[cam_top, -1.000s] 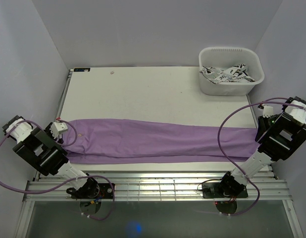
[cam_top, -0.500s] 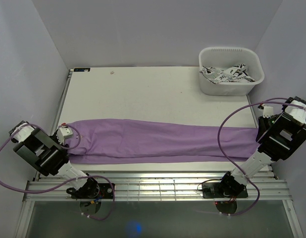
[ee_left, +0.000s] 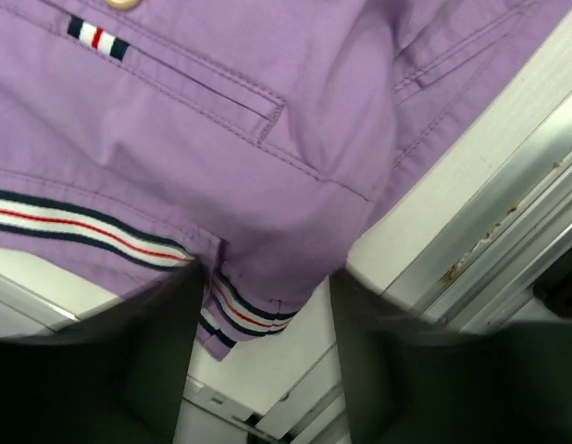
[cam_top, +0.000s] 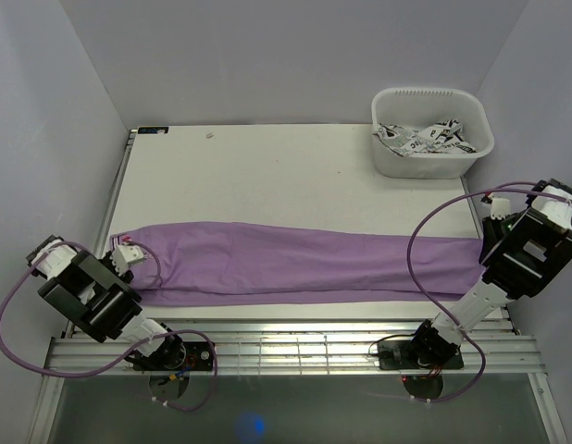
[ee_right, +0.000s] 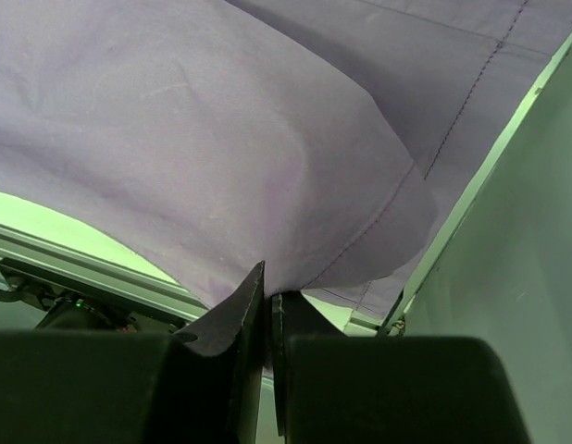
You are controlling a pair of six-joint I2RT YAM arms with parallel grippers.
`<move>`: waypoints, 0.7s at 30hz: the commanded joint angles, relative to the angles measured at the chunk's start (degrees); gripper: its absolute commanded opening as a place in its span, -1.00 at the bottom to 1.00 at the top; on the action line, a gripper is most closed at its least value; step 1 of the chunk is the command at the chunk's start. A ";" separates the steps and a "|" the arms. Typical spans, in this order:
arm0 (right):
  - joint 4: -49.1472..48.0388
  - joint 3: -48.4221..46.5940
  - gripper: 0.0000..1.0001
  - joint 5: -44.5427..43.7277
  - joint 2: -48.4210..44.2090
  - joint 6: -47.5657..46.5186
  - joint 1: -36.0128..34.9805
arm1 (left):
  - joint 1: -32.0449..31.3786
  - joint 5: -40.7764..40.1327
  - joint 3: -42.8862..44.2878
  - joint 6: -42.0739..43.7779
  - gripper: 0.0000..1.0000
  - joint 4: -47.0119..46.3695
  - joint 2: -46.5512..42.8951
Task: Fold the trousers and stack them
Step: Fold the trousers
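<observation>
Currently the trousers (cam_top: 304, 264) lie flat on the white table (cam_top: 295, 176), one leg folded over the other. They form a long lilac band running from 9 o'clock to 3 o'clock across the near half of the surface. The waist end sits at 9 o'clock and the hem end at 3 o'clock, reaching the table edge.

The left gripper (ee_left: 267, 277) is at the waist end with its fingers (ee_left: 166, 351) spread. The waistband corner, with its navy, white and red striped trim (ee_left: 82, 222), lies between them, unpinched. A welt pocket (ee_left: 221, 102) sits just above that trim.

The right gripper (ee_right: 267, 277) is at the hem end with its fingers pressed together, pinching a fold of the fabric.

A white plastic tub (cam_top: 425, 165) stands at 1 o'clock, well apart from the trousers, and contains black-and-white printed cloth (cam_top: 425, 137).
</observation>
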State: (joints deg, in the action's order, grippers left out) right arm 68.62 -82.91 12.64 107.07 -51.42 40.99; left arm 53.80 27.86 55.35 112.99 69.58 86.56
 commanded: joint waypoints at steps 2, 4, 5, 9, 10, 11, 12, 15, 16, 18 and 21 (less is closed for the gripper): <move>-2.70 -3.74 -0.84 -3.94 2.88 -1.76 0.05 | -0.45 -1.84 -3.93 3.56 -0.23 -10.84 -1.57; -3.05 -4.71 -0.84 -6.13 3.76 -2.02 -0.03 | -0.28 -1.32 -2.89 1.98 -0.61 -12.10 -1.66; -3.31 -5.06 -0.84 -6.92 3.94 -2.02 -0.21 | -0.36 0.08 -0.62 1.36 -0.77 -12.19 -1.58; -4.20 -6.99 -0.84 -10.62 4.55 -2.98 -1.26 | -0.45 6.14 6.51 -1.54 -1.00 -12.36 -1.84; -4.28 -7.69 -0.84 -12.01 4.55 -3.42 -1.44 | -0.36 7.29 7.74 -2.41 -1.00 -12.63 -1.92; -4.28 -8.05 -0.84 -12.38 4.55 -3.77 -1.96 | -0.36 9.56 8.97 -2.86 -1.00 -12.80 -2.36; -4.37 -8.31 -0.84 -12.47 4.47 -4.12 -2.23 | -0.36 10.54 11.16 -3.47 -1.00 -12.98 -2.54; -4.63 -9.28 -0.84 -16.41 3.85 -5.88 -2.76 | -0.28 12.83 12.85 -4.53 -1.00 -13.94 -4.11; -4.72 -9.28 -0.84 -16.95 3.68 -6.41 -2.76 | -0.28 13.10 12.50 -4.71 -1.00 -14.29 -4.64; -5.77 -7.71 -0.85 -18.70 2.80 -8.17 -2.76 | -0.10 12.58 9.71 -3.04 -1.00 -14.91 -6.31; -8.67 -1.74 -0.84 -20.64 0.96 -10.63 -2.76 | -0.01 11.09 4.96 -0.85 -1.00 -17.63 -8.07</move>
State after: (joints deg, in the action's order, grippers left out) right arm 69.30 -87.18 2.61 110.63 -54.02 36.56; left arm 52.36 40.16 62.74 109.43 59.75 81.78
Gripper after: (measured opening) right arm 0.084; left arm 0.067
